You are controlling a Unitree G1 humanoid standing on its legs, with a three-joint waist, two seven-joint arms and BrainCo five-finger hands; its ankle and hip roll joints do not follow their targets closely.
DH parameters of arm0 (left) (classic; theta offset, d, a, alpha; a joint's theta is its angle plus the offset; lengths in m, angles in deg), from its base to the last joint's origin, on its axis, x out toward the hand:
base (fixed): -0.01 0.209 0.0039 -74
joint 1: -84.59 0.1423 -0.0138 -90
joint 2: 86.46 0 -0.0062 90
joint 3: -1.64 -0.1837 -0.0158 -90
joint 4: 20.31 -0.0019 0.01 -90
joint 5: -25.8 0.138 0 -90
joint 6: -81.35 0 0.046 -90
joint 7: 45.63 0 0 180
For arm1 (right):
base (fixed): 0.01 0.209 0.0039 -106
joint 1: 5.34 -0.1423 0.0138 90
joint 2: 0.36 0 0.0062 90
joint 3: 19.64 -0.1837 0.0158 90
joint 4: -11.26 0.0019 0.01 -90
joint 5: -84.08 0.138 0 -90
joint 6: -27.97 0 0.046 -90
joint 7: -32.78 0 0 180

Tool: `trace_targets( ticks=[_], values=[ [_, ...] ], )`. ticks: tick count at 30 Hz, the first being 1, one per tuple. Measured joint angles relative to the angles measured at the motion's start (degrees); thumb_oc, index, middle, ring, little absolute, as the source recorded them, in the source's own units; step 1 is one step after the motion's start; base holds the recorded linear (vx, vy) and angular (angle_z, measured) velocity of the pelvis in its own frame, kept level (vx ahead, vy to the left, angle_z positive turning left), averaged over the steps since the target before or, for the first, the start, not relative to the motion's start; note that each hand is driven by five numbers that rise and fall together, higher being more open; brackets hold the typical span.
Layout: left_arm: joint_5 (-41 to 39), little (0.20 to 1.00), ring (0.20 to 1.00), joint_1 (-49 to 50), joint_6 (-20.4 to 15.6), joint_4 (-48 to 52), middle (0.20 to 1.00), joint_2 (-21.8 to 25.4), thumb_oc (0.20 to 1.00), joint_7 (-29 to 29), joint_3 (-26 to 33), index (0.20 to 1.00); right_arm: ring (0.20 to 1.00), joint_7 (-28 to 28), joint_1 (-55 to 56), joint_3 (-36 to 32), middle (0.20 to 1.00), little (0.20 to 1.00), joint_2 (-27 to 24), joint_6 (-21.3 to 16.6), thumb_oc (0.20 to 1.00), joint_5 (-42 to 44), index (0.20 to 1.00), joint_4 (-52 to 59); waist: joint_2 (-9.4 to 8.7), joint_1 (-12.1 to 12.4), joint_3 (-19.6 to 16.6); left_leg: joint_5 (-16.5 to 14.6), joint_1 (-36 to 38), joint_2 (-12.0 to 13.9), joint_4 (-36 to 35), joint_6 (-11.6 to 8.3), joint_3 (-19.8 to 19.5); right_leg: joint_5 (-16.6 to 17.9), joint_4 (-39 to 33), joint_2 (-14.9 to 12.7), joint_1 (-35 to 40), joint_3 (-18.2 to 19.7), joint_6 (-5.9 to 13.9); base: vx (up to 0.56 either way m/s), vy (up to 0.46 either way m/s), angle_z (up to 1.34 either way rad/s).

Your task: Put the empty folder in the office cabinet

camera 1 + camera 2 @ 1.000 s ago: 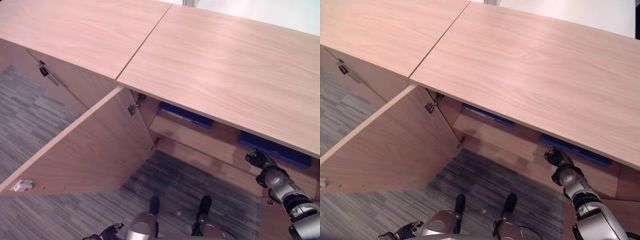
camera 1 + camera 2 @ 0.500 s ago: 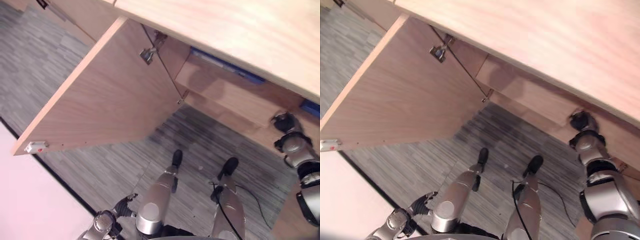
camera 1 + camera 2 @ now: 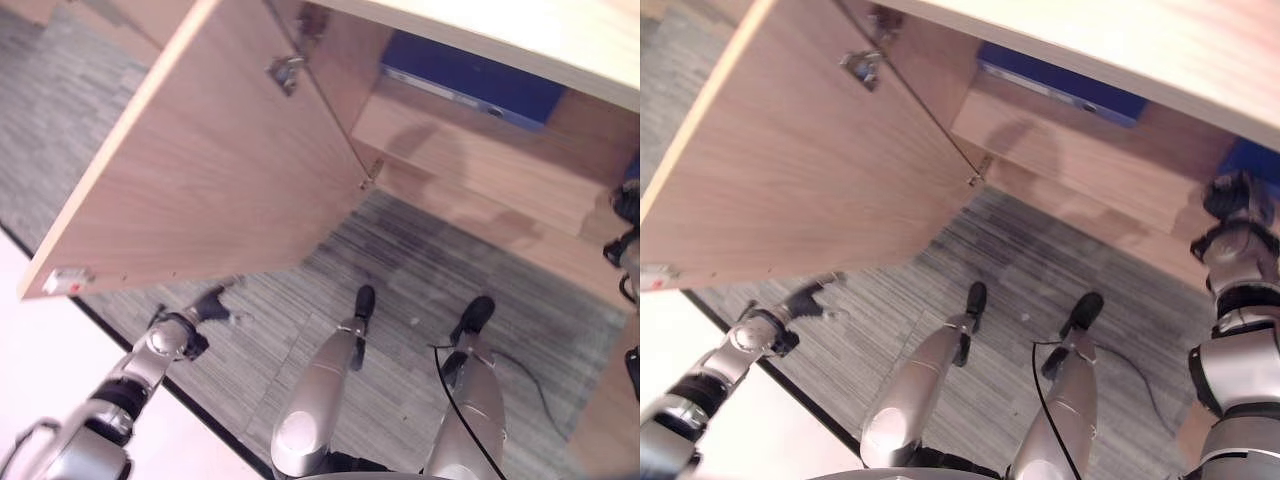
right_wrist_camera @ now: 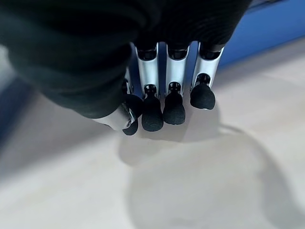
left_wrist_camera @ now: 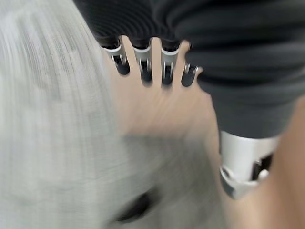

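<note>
Folder [image 3: 468, 80], blue, lies flat on the cabinet's upper shelf [image 3: 480, 160], with another blue one [image 3: 1258, 160] just beside the right hand [image 4: 164, 102], whose curled fingers hold nothing. Left hand [image 3: 205, 305] hangs relaxed and open below the open door [image 3: 200, 170]. Swinging that door shut could plausibly catch the right arm, which is inside.
</note>
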Motion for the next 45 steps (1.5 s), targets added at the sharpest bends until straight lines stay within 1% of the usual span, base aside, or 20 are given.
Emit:
trace_targets(
  ticks=[2,3,4,7,10,12,15,18,21,26,30,32,33,36,37,38,42,45],
  values=[
    [1.24,1.0,1.0,6.51,2.85,-2.64,1.0,0.09,1.0,1.95,-10.23,1.0,0.2,-0.13,-0.34,1.44,0.2,0.2,-2.0,0.14,0.2,0.04,0.2,-0.26,0.18,-0.5,-0.12,-0.44,0.74,0.02,-0.11,0.08,0.06,0.02,-0.08,0.16,0.52,0.17,0.03,0.0,-0.004,-0.05],
    [1.81,1.0,1.0,8.4,3.5,-2.84,1.0,-0.85,1.0,2.45,-12.36,1.0,0.2,-0.1,-0.3,1.41,0.2,0.2,-2.85,0.12,0.2,0.04,0.2,-0.73,0.15,-0.31,-0.1,-0.45,0.69,0.07,-0.18,0.06,-0.03,-0.01,-0.08,0.22,0.46,0.1,-0.02,0.0,-0.007,-0.03],
    [2.14,1.0,1.0,10.36,3.66,-2.22,1.0,-2.93,1.0,2.6,-13.44,1.0,0.2,-0.07,-1.03,1.21,0.2,0.2,-4.2,0.19,0.2,0.04,0.2,-1.83,0.16,0.18,-0.11,-0.43,0.7,0.06,-0.22,0.06,-0.05,0.08,-0.02,0.23,0.42,0.15,-0.14,0.0,0.0,0.0],
    [2.11,1.0,1.0,9.96,3.17,0.07,1.0,-3.6,1.0,2.67,-13.42,1.0,0.2,0.38,-3.13,0.74,0.2,0.2,-5.49,0.12,0.2,0.06,0.2,-2.22,0.14,0.83,-0.1,-0.3,0.73,0.06,-0.15,-0.06,-0.06,0.35,-0.03,0.24,0.41,0.24,-0.35,0.0,0.0,0.0],
    [2.1,1.0,1.0,8.43,3.02,0.09,1.0,-3.57,1.0,2.09,-13.22,1.0,0.2,0.55,-5.55,1.35,0.2,0.2,-5.6,0.17,0.2,0.05,0.2,-3.83,0.13,0.93,-0.09,-0.23,0.72,0.01,0.05,0.02,0.51,0.49,-0.37,0.3,0.26,0.92,-0.21,-0.01,0.002,-0.06],
    [2.1,1.0,1.0,8.36,3.12,0.06,1.0,-3.56,1.0,2.01,-13.25,1.0,0.2,0.64,-6.94,1.64,0.2,0.2,-5.68,0.25,0.2,0.05,0.2,-4.38,0.12,0.73,-0.08,-0.15,0.69,0.0,0.04,0.14,1.35,1.03,-1.52,0.46,0.22,1.62,0.12,-0.01,-0.002,-0.17],
    [2.1,1.0,1.0,8.36,3.15,0.04,1.0,-3.52,1.0,2.03,-13.22,1.0,0.2,0.63,-7.13,2.12,0.2,0.2,-6.34,0.39,0.2,0.02,0.2,-4.39,0.12,-0.38,-0.08,-0.03,0.69,-0.06,0.03,0.28,1.79,1.75,-2.12,0.48,0.2,1.99,0.16,-0.01,-0.011,-0.08],
    [2.1,1.0,1.0,8.37,3.12,0.04,1.0,-3.51,1.0,2.18,-13.27,1.0,0.2,0.65,-9.21,4.22,0.2,0.2,-8.0,1.41,0.2,-0.05,0.2,-4.43,0.12,-0.41,-0.08,-0.02,0.82,-0.04,0.0,0.28,2.21,2.25,-2.13,0.56,0.02,2.42,-0.03,-0.01,-0.009,-0.06],
    [2.06,1.0,1.0,8.36,3.1,0.01,1.0,-3.5,1.0,2.49,-13.28,1.0,0.2,0.73,-12.28,4.74,0.2,0.2,-8.77,1.45,0.2,-0.03,0.2,-4.44,0.11,-0.44,-0.08,-0.02,0.94,-0.05,-0.03,0.29,2.46,2.5,-2.36,0.61,0.01,2.78,0.04,-0.01,-0.004,-0.05],
    [1.99,1.0,1.0,8.35,3.07,0.12,1.0,-3.47,1.0,2.92,-13.25,1.0,0.2,0.78,-18.07,8.18,0.2,0.2,-8.8,1.38,0.2,0.0,0.2,-4.15,0.07,-0.41,-0.05,0.04,0.94,-0.08,-0.14,0.37,2.99,3.3,-3.25,0.71,0.06,3.17,-0.01,-0.01,-0.032,-0.04],
    [-0.04,1.0,1.0,8.28,3.07,2.8,1.0,-2.92,1.0,2.47,-12.74,1.0,0.2,1.31,-20.59,8.33,0.2,0.2,-8.8,1.4,0.2,0.04,0.2,-3.89,-0.03,-0.33,0.02,0.04,0.93,-0.01,-0.06,0.35,2.95,3.29,-3.19,0.79,0.06,3.15,-0.01,0.03,-0.049,0.0],
    [-1.67,1.0,1.0,7.82,2.8,6.28,1.0,-2.1,1.0,1.83,-11.82,1.0,0.2,1.59,-21.45,8.67,0.2,0.2,-8.8,1.39,0.2,0.06,0.2,-3.92,-0.22,-0.32,0.15,-0.05,0.87,0.07,0.02,0.3,2.84,3.12,-3.12,0.79,0.05,3.06,0.12,0.1,-0.084,0.02],
    [-2.77,1.0,1.0,6.75,1.8,7.54,1.0,-1.08,1.0,1.67,-10.65,1.0,0.2,1.72,-22.13,9.51,0.2,0.2,-8.83,1.43,0.2,0.06,0.2,-4.0,-0.47,-0.3,0.32,0.16,0.89,0.22,-0.38,0.06,2.69,2.74,-3.1,0.9,0.07,3.04,0.55,0.0,-0.096,0.03],
    [-5.31,1.0,1.0,3.88,1.79,10.33,1.0,1.64,1.0,1.4,-9.89,1.0,0.2,1.8,-22.74,10.23,0.2,0.2,-8.81,1.36,0.2,0.23,0.2,-3.73,-0.65,-0.23,0.44,0.29,0.6,0.55,-0.26,-0.05,2.21,2.73,-3.05,1.29,0.06,2.54,0.44,0.0,-0.052,0.04],
    [-7.07,1.0,1.0,2.96,1.34,11.66,1.0,2.37,1.0,1.1,-7.65,1.0,0.2,1.79,-22.82,10.3,0.2,0.2,-8.81,1.36,0.2,1.01,0.2,-3.72,-0.66,-0.31,0.45,0.38,0.33,0.63,-0.33,-0.18,1.82,2.68,-3.05,1.39,0.03,2.12,0.34,0.01,-0.042,0.09],
    [-8.23,1.0,1.0,2.39,0.8,12.24,1.0,2.74,1.0,0.72,-6.77,1.0,0.2,1.78,-22.8,10.43,0.2,0.2,-8.81,1.39,0.2,1.65,0.2,-3.74,-0.66,-0.35,0.45,0.44,0.31,0.66,-0.48,-0.27,1.69,2.66,-3.04,1.41,0.03,1.96,0.29,0.01,-0.053,0.08],
    [-11.63,1.0,1.0,-0.03,0.66,13.46,1.0,5.8,1.0,0.6,-5.16,1.0,0.2,1.74,-24.96,10.6,0.2,0.2,-8.82,1.34,0.2,2.11,0.2,-3.72,-0.79,-0.46,0.54,0.52,-0.13,0.75,-0.76,-0.39,1.26,2.95,-3.02,1.48,-0.26,1.49,-0.11,0.01,-0.027,0.04],
    [-12.8,1.0,1.0,-0.42,0.62,13.46,1.0,6.15,1.0,0.61,-4.1,1.0,0.2,1.71,-27.28,10.8,0.2,0.2,-8.86,1.34,0.2,4.13,0.2,-3.73,-0.82,-0.47,0.55,0.52,-0.42,0.74,-0.83,-0.39,1.19,2.95,-2.99,1.46,-0.53,1.39,-0.11,0.0,0.0,0.0]
  ],
)
